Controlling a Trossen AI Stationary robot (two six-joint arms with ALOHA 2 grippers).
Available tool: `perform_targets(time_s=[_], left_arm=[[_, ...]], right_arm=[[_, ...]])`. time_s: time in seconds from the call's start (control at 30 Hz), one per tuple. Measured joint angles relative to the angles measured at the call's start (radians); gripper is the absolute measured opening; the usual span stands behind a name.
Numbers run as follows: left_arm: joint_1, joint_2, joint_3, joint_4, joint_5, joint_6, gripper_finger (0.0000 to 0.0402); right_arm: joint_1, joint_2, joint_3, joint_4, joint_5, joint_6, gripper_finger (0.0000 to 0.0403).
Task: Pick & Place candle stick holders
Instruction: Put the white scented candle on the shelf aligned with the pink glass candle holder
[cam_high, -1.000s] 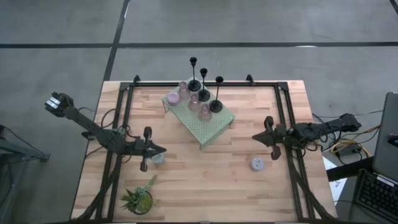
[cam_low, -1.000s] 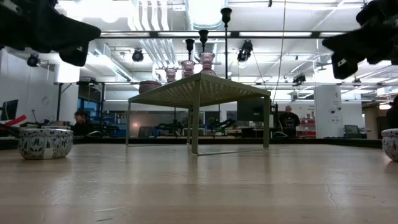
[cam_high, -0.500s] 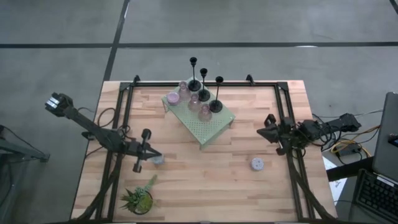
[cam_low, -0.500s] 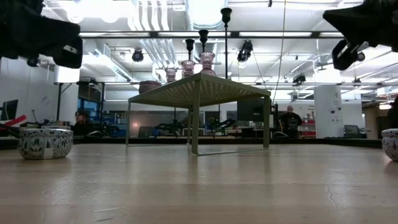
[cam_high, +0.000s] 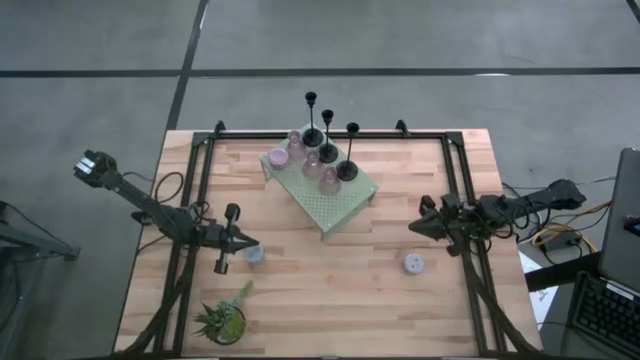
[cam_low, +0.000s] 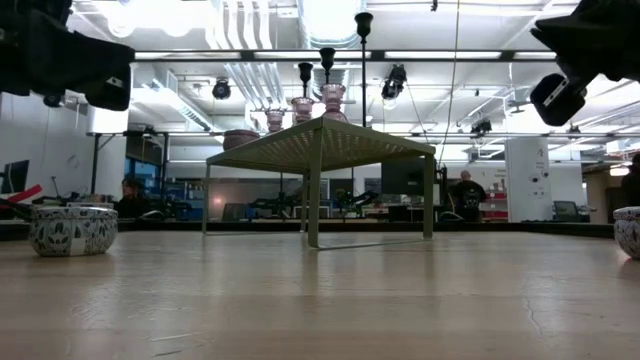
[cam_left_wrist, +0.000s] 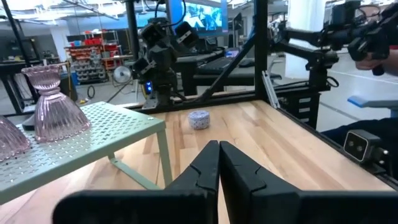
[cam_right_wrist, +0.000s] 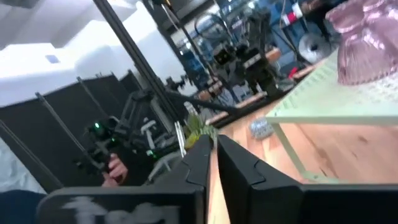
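Three black candle stick holders with thin stems (cam_high: 327, 148) and several pink cups (cam_high: 312, 166) stand on the green perforated stand (cam_high: 340, 203). One pale blue-grey cup (cam_high: 255, 255) stands on the table at near left and also shows in the low view (cam_low: 72, 229). A second one (cam_high: 414, 264) stands at near right. My left gripper (cam_high: 247, 241) is shut and empty, raised above the table just beside the left cup. My right gripper (cam_high: 414, 228) is shut and empty, raised above the table on the far side of the right cup.
A spiky green potted plant (cam_high: 222, 320) stands at the table's near left corner. Dark frame rails (cam_high: 200, 180) run along the left, right and far edges. Bare wood lies between the two cups. People show in the room beyond.
My left gripper has drawn back a little toward the table's left edge, uncovering the cup beside it. My right gripper has swung a little toward the far edge and then back toward the near edge. Both cups stay where they were.
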Motion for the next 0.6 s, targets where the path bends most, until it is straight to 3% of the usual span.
perform_targets(time_s=[0.23,0.6], left_arm=[[0.000,0.000,0.000,0.000,0.001,-0.005,0.0014],[0.000,0.001,0.001,-0.009,0.002,-0.006,0.0014]], right_arm=[[0.000,0.191,0.122,-0.077,-0.033,0.008,0.0097],[0.019,0.525,0.533,-0.679,-0.034,-0.008,0.0234]])
